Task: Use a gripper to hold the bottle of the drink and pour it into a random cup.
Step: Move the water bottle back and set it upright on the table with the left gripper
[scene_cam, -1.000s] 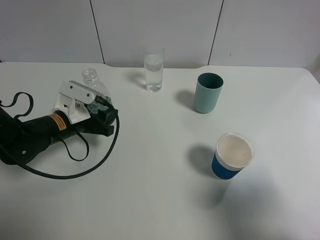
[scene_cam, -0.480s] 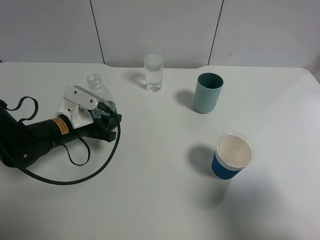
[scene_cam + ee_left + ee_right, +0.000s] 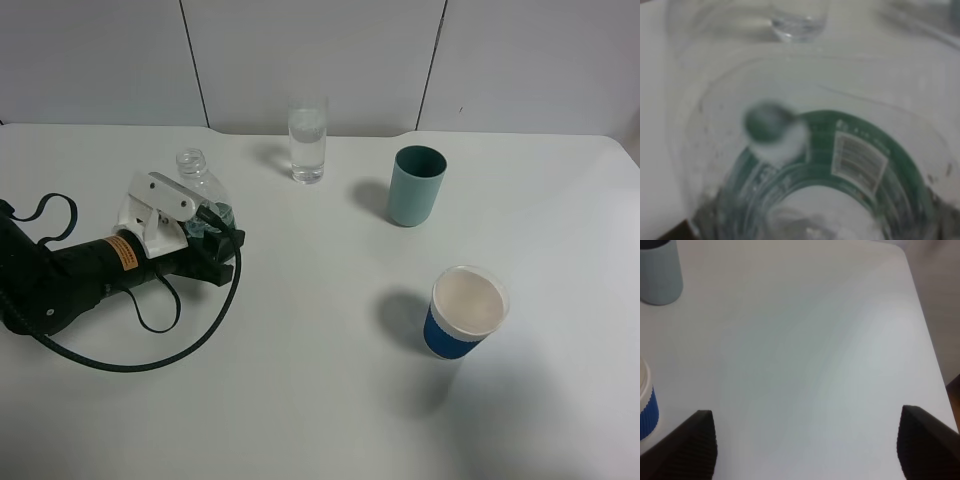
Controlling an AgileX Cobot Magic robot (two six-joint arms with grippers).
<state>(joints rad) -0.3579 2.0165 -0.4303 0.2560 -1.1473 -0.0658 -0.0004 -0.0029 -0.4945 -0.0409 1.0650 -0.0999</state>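
The bottle of the drink (image 3: 199, 183) is a small clear bottle with a green label and an open ribbed neck, at the table's left. My left gripper (image 3: 200, 222), black-jawed on a thick black arm, is shut on its body below the neck. In the left wrist view the bottle (image 3: 855, 155) fills the picture and hides the jaws. The cup (image 3: 307, 140), a tall clear glass holding some clear liquid, stands at the back centre, to the right of and behind the bottle; its base (image 3: 797, 22) shows past the bottle. My right gripper (image 3: 810, 450) is open over bare table.
A teal cup (image 3: 415, 187) stands right of the glass, and a blue-sleeved white paper cup (image 3: 465, 312) stands nearer the front right. Both show in the right wrist view, teal cup (image 3: 659, 272) and paper cup (image 3: 645, 407). A black cable loop (image 3: 150, 345) lies by the left arm.
Over the first half second my left gripper shifted slightly right and toward the front with the bottle in it. Since then nothing has visibly moved.
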